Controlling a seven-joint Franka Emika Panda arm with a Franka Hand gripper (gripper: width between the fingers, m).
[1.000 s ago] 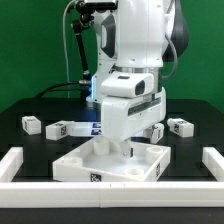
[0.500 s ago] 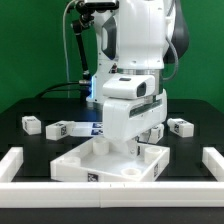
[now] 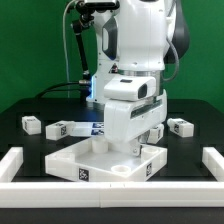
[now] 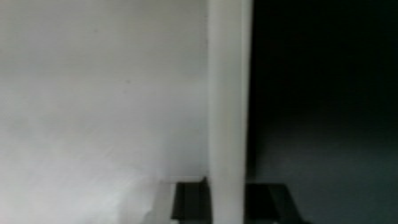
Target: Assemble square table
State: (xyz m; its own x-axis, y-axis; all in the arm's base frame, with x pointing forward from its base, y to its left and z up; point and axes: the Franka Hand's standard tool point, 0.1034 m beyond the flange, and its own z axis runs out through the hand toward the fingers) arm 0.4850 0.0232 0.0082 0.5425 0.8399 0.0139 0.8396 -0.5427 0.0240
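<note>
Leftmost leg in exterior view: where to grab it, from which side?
Grip the leftmost leg across its middle, coming straight down from above. It seems to lie on its side on the black table, clear of the neighbouring leg, so a top-down pinch across its short width looks safest.

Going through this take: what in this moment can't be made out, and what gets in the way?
- Exterior view: the gripper reaches down inside the square panel. The arm's own body and the raised rim hide its tips, but they are nearly shut.
- Wrist view: a blurred white surface fills most of the picture. Which part it is cannot be told.
- Exterior view: the tags on the legs are too small to read.
</note>
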